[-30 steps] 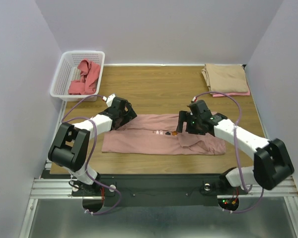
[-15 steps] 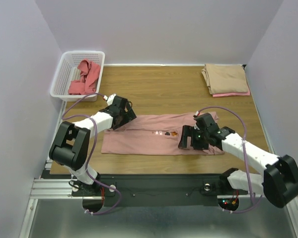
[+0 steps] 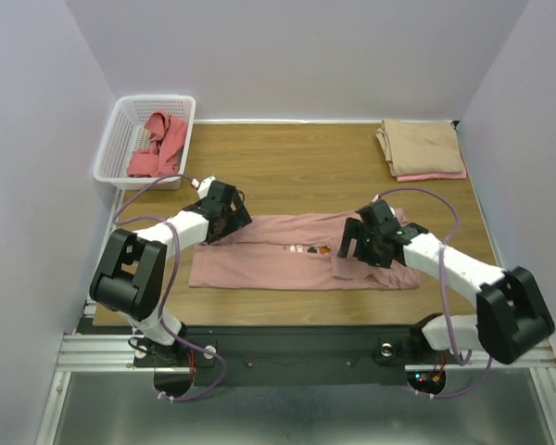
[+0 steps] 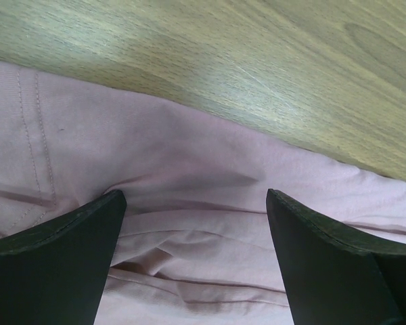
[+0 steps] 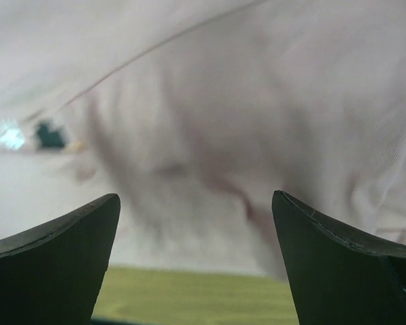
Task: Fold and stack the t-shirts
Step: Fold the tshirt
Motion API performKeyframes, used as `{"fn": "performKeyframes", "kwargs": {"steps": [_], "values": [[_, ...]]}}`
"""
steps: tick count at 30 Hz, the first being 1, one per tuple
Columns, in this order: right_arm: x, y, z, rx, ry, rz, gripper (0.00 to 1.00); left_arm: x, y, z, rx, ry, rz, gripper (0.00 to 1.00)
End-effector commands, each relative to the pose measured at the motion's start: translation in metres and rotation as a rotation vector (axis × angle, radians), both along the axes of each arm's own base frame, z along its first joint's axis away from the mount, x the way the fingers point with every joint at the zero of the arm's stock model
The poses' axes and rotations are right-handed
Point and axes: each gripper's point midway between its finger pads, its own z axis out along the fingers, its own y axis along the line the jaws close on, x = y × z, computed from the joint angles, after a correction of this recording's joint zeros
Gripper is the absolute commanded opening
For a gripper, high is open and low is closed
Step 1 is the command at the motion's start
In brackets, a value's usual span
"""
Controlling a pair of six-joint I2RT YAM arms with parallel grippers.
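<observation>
Dusty pink t-shirt lies flat along the near part of the table, with both grippers low over it.
The left gripper is at the shirt's end toward the left side of the table, its fingers spread apart over wrinkled cloth and holding nothing. The right gripper is toward the right side of the table, beside the small printed figures, also with jaws apart; its wrist view is blurred. A folded tan t-shirt rests at the far right corner of the table. A coral-red t-shirt is crumpled in the white basket at the far left corner.
</observation>
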Motion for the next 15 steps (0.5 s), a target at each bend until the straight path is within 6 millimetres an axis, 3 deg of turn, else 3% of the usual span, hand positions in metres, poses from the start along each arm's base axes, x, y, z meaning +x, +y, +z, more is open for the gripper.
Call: {"fn": "performKeyframes", "kwargs": {"steps": [1,3,4,5,7,9,10,11,12,14,15], "values": [[0.035,-0.023,-0.016,-0.125,0.007,-0.134,1.00,-0.035,0.016,-0.024,0.022,0.078,0.023,0.98],[0.047,-0.022,-0.025,-0.156,0.022,-0.117,1.00,-0.043,0.015,-0.020,-0.011,0.061,0.038,0.98],[0.049,-0.018,-0.043,-0.183,0.070,-0.071,1.00,-0.056,0.017,-0.027,-0.010,0.081,0.041,0.98],[0.068,-0.007,-0.036,-0.165,0.045,-0.045,1.00,-0.059,0.017,-0.022,-0.023,0.060,0.048,0.98],[0.086,0.011,-0.042,-0.141,0.042,0.041,1.00,-0.075,0.019,-0.030,-0.043,0.082,0.087,0.98],[0.118,0.028,-0.050,-0.137,0.028,0.084,1.00,-0.084,0.012,-0.034,-0.071,0.098,0.077,0.98],[0.123,0.031,-0.072,-0.163,0.069,0.132,1.00,-0.090,0.010,-0.037,-0.080,0.117,0.082,0.98],[0.133,0.037,-0.075,-0.167,0.064,0.157,1.00,-0.093,0.011,-0.039,-0.080,0.129,0.093,0.98],[0.166,0.051,-0.059,-0.151,-0.005,0.168,1.00,-0.099,0.007,-0.041,-0.080,0.146,0.082,0.98],[0.187,0.060,-0.081,-0.180,0.003,0.242,1.00,-0.108,-0.004,-0.042,-0.108,0.163,0.090,0.98],[0.213,0.074,-0.070,-0.160,-0.053,0.266,1.00,-0.115,-0.008,-0.043,-0.124,0.170,0.092,0.98]]}}
